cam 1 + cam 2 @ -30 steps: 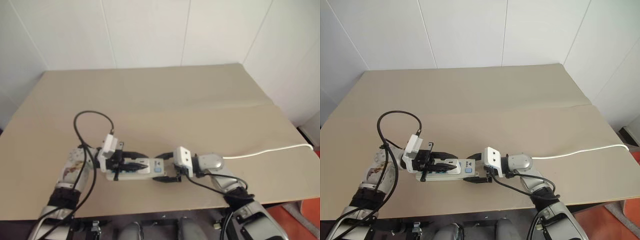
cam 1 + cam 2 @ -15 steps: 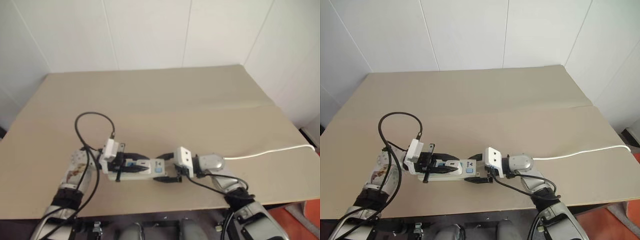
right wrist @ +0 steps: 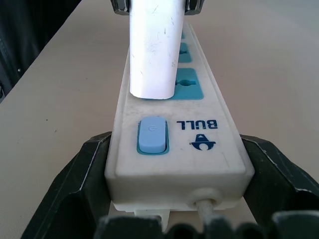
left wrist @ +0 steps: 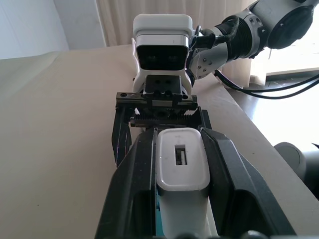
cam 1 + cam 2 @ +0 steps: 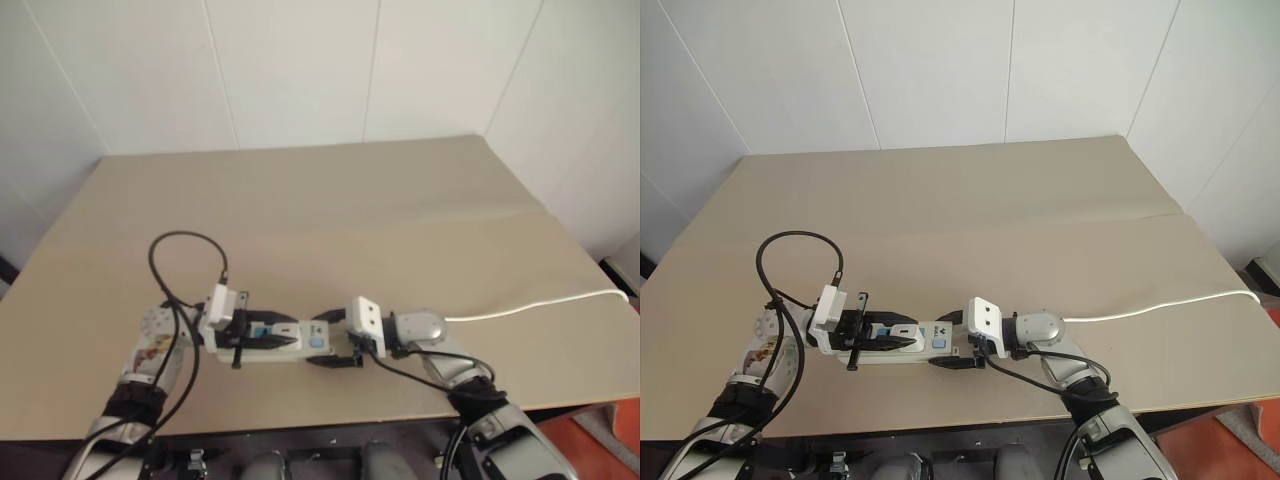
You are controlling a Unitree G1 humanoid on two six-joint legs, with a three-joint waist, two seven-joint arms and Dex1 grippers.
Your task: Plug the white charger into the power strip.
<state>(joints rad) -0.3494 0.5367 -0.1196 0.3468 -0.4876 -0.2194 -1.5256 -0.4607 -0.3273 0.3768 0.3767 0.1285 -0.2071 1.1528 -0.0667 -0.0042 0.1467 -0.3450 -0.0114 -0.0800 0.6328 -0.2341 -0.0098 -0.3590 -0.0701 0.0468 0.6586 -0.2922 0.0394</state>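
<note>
Charger over the strip

The left gripper [image 4: 179,149] is pinching the charger [image 4: 182,167] above the strip [image 3: 177,124], which the right gripper [image 3: 174,199] is hugging near the table [image 5: 330,200] edge.

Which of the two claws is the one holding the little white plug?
The left gripper: its fingers are clamped on the white charger above the power strip. The right gripper instead straddles the strip's switch end.
</note>
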